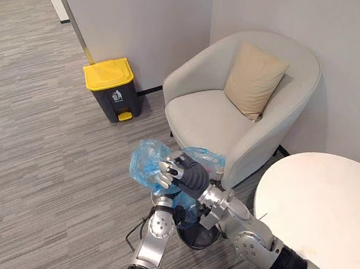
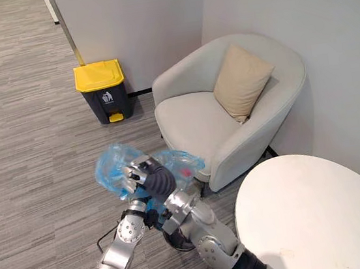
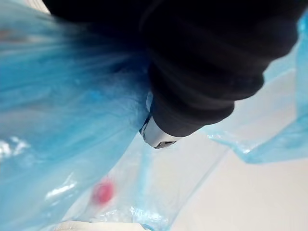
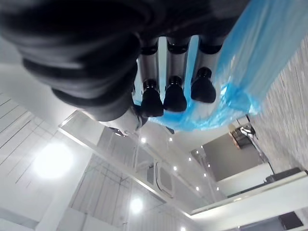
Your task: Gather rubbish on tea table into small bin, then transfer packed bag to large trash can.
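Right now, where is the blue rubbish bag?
In the eye views the blue bag is held up at lower centre, gripped by the right hand, above the small bin, in front of the armchair and left of the round table.

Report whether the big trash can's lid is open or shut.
Shut: the yellow lid lies flat on the dark trash can.
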